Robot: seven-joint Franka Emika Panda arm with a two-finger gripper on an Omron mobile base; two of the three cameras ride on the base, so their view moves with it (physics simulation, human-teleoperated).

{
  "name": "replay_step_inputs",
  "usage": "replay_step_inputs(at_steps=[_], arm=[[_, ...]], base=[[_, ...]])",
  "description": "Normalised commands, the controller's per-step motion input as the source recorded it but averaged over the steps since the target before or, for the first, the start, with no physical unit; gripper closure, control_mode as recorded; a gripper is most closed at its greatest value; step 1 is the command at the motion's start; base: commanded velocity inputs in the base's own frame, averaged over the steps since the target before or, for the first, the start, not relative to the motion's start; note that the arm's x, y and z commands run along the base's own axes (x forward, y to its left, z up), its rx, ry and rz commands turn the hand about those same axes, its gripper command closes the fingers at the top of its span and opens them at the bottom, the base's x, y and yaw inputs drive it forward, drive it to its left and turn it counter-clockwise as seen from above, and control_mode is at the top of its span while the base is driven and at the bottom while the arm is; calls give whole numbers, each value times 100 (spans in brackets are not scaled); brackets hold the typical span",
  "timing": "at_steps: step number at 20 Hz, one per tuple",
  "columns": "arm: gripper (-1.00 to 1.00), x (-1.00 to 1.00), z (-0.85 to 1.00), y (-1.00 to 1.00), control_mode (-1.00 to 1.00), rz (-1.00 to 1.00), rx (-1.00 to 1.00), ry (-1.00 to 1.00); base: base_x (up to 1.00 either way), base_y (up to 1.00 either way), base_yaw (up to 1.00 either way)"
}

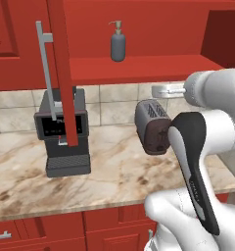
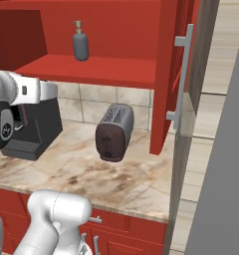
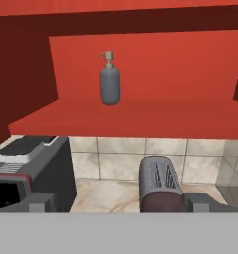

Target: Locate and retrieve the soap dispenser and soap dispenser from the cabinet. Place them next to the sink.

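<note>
One soap dispenser (image 1: pixel 118 43), dark grey with a tan pump, stands upright on the red shelf (image 1: pixel 139 66) of the open cabinet (image 2: pixel 111 30), toward the back wall and well apart from everything else. We see no second bottle on the shelf from these angles, and no sink.

Cabinet doors hang open: one door (image 1: pixel 60 68) with its long grey bar handle (image 1: pixel 45 73) swings out over the coffee machine (image 1: pixel 65 132) at left, the other door (image 2: pixel 166 74) juts out at right.

Below the shelf, on the marbled table (image 1: pixel 114 171), the coffee machine sits left and a dark toaster (image 1: pixel 152 126) sits right, both against the tiled wall.

End effector (image 3: pixel 121 204): in the hand view its two tips rise far apart at the bottom edge, so we read it as wide and holding nothing. It sits lower than the shelf, out in front of the toaster, looking at the bottle from some way off.

Step in hand, as we judge it: the approach to the first bottle, with the cabinet already open. Next move calls for lifting to shelf height, reaching in between the doors, and closing around the round body below the pump. Risk: clipping the shelf's near edge or tipping the bottle.
</note>
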Motion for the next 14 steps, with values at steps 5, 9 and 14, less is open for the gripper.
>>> replay_step_inputs(at_steps=[5, 9, 14], arm=[[-100, 6, 18, 17, -100, 6, -2, 1], [-100, 18, 4, 13, -100, 3, -1, 1], [-100, 25, 2, 3, -100, 1, -2, 0]], base=[[0, 0, 0], [0, 0, 0], [0, 0, 0]])
